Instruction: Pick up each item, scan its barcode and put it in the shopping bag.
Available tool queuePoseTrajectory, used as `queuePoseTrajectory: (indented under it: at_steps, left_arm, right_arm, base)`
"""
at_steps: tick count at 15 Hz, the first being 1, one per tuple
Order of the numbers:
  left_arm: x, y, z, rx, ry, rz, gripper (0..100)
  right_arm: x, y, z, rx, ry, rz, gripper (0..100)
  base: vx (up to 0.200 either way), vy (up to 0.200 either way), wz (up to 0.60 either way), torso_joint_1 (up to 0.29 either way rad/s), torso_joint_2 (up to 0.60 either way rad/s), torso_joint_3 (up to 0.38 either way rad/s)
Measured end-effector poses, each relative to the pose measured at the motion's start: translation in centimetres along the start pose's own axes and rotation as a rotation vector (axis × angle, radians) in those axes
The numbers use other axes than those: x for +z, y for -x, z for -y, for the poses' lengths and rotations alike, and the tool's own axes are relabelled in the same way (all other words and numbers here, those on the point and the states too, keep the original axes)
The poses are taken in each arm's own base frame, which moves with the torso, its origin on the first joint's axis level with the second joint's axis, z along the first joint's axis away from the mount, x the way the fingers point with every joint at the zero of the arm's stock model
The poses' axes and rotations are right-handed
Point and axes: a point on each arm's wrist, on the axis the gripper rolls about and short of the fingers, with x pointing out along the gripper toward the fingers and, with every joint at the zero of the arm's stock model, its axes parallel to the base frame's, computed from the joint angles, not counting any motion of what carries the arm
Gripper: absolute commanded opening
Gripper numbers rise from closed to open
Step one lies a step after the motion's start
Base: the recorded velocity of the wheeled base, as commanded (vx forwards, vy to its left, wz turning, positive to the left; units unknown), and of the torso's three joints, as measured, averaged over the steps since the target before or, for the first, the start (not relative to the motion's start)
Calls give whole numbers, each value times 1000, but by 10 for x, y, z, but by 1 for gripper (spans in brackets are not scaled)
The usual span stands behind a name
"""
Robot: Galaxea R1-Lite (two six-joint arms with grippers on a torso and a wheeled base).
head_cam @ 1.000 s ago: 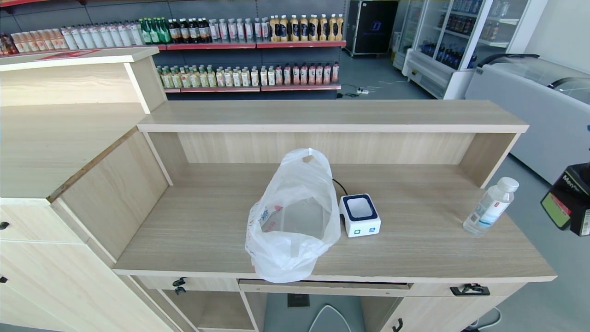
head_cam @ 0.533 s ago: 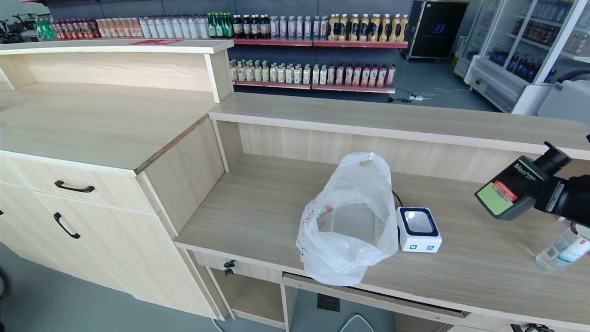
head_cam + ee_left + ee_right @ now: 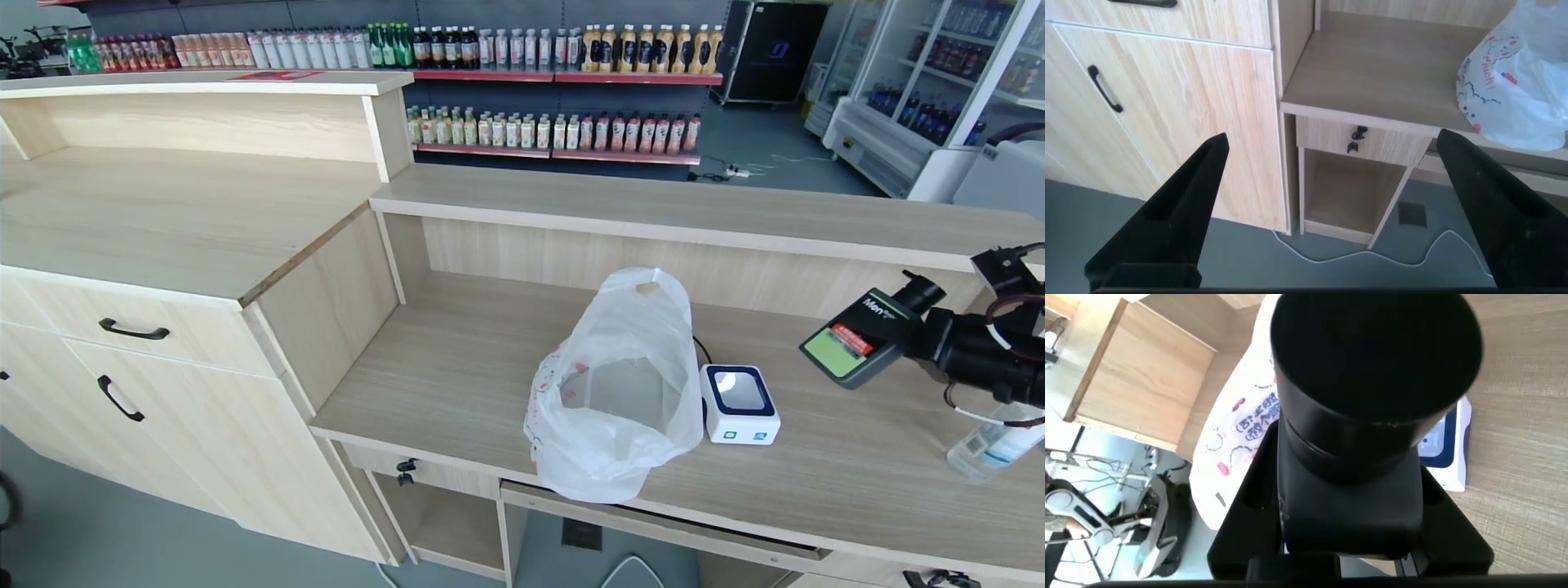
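While jaws grip bottle (image 3: 857,349), scanner (image 3: 1447,443), bag (image 3: 1237,420) — beyond

A small shop: far shelves (image 3: 522,76) lined with bottled drinks (image 3: 620,47), glass-door fridges (image 3: 922,73) at the far right, and a near wooden checkout counter (image 3: 457,376) carrying a barcode scanner (image 3: 739,403).

Bright, even light fills the shop, strongest beyond the right gripper (image 3: 939,339), where the glass-door coolers (image 3: 914,82) wash pale. Left of the gripper the shopping bag (image 3: 608,392) glows translucent, and shadows on the counter (image 3: 457,384) around it are faint and soft-edged. The black bottle (image 3: 1372,400) clamped in that gripper reads as a near-featureless dark mass in the right wrist view. Straight counter edges bow toward the head view's borders.
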Motion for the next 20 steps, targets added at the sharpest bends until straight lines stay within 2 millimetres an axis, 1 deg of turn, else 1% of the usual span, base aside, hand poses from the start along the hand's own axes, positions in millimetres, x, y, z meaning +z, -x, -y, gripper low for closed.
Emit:
queuePoseTrajectory:
  at_steps: [3,5,8,13,17,20]
  left_arm:
    - [0,0,0,0,0,0,100]
    - [0,0,0,0,0,0,100]
    - [0,0,0,0,0,0,100]
    - [0,0,0,0,0,0,100]
    - [0,0,0,0,0,0,100]
    - [0,0,0,0,0,0,100]
  right_arm:
    - [3,-14,16,54,-9,-29,0]
    - [2,-22,24,59,-21,-45,0]
    - [-5,-30,39,40,-67,-80,0]
    - [-15,-42,58,31,15,-107,0]
    - [-10,-59,69,48,34,-107,0]
    - [-13,-71,73,75,35,-121,0]
  base:
    - [0,0,0,0,0,0]
    - [0,0,0,0,0,0]
    - [0,0,0,0,0,0]
    - [0,0,0,0,0,0]
    - [0,0,0,0,0,0]
    - [0,0,0,0,0,0]
